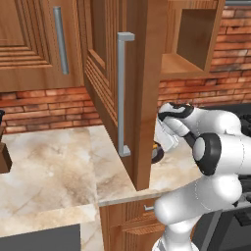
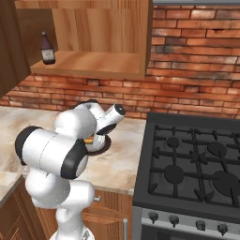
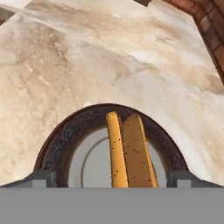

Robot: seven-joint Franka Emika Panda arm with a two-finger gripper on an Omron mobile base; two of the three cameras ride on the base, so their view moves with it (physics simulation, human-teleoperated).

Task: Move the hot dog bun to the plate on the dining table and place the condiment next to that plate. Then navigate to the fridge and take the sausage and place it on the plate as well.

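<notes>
The hot dog bun (image 3: 129,151) lies on a dark-rimmed plate (image 3: 59,140) on the tabletop (image 3: 65,65), between my tool's (image 3: 112,177) 2 wide-apart fingertips (image 3: 39,177), untouched.

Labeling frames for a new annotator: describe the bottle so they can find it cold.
Start at the gas stove, then look up and left to the open wooden shelf under the wall cabinets. The bottle stands upright at its left end: small, dark, narrow-necked, with a pale label, alone on that shelf.

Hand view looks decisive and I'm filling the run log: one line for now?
gripper: open | over hot dog bun | bun: on dark-rimmed plate | plate: on marbled counter | held: nothing
</notes>
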